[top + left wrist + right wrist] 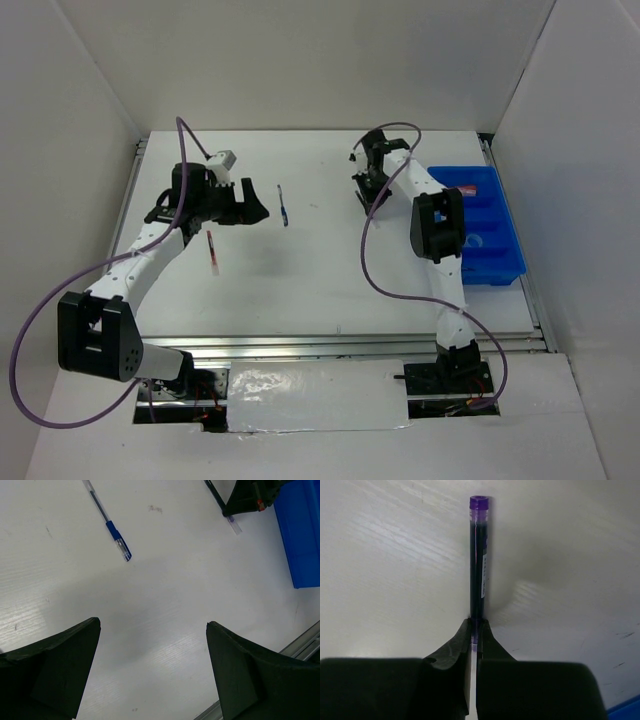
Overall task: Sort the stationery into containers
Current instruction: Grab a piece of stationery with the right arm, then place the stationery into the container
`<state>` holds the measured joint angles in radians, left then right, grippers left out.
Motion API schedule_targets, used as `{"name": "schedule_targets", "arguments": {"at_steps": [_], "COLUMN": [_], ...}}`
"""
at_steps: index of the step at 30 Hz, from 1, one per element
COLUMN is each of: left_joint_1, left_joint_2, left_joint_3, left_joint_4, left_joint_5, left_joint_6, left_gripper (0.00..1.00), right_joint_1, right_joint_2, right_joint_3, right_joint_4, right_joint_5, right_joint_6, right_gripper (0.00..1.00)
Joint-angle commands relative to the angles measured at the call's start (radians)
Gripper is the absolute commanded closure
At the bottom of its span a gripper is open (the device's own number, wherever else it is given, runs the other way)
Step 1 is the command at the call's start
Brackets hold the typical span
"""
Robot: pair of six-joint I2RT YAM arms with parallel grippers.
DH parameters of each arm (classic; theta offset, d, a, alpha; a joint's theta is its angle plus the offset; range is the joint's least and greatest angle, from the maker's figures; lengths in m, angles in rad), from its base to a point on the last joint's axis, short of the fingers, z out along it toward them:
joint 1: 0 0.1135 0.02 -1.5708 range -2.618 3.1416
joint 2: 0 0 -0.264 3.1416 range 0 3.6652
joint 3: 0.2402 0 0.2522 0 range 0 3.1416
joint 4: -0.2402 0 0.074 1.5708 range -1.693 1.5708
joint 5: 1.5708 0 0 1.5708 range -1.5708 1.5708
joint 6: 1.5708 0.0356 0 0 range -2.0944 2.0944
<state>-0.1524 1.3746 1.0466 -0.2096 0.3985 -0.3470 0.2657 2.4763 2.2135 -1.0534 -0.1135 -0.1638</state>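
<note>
Dark pen (479, 555), purple end cap: gripped at its near end by the right pincer (475, 625). Its shaft runs straight up the centre of the right wrist view. Whether it touches the table (300, 290) cannot be told.

Right pincer: fully closed on the dark pen, fingers pressed against both sides of the shaft. In the top view it sits in the upper centre-right, just left of the bin (490, 225).

Bin: blue, low walls, right edge of the table. Small items lie inside; they are too small to identify.

Blue pen (284, 205): lies flat on the table at upper centre, between the two pincers. In the left wrist view it appears at upper left.

Red pen (213, 252): lies flat on the table, left of centre, below the left pincer (250, 205).

Left pincer: fully open, nothing held. Both fingers (55, 670) stand wide apart over bare table, well clear of the blue pen.
</note>
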Motion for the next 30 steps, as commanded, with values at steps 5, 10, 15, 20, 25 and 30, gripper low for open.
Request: {"name": "schedule_targets", "arguments": {"at_steps": [5, 10, 15, 20, 25, 30], "left_joint_1": [0.022, 0.024, 0.017, 0.019, 0.020, 0.019], "left_joint_2": [-0.080, -0.137, -0.169, -0.193, -0.201, -0.197], "left_joint_3": [-0.022, -0.048, -0.072, -0.102, -0.109, -0.111], "left_joint_4": [0.001, -0.002, -0.016, -0.017, -0.022, -0.019], "left_joint_5": [0.020, 0.029, 0.039, 0.042, 0.043, 0.040], "left_joint_6": [-0.003, -0.009, -0.021, -0.037, -0.046, -0.056], "left_gripper": [0.01, 0.01, 0.01, 0.01, 0.01, 0.01], "right_joint_1": [-0.037, -0.085, -0.135, -0.304, -0.543, -0.677], "right_joint_2": [-0.374, -0.799, -1.106, -1.301, -1.347, -1.380], "right_joint_3": [-0.216, -0.489, -0.719, -0.908, -1.011, -1.060], "right_joint_4": [0.003, 0.052, 0.078, 0.060, 0.010, 0.001], "right_joint_5": [-0.129, -0.158, 0.024, -0.049, -0.227, -0.183], "right_joint_6": [0.096, 0.240, 0.525, 0.794, 0.949, 0.989], "right_gripper": [1.00, 1.00, 1.00, 1.00, 1.00, 1.00]}}
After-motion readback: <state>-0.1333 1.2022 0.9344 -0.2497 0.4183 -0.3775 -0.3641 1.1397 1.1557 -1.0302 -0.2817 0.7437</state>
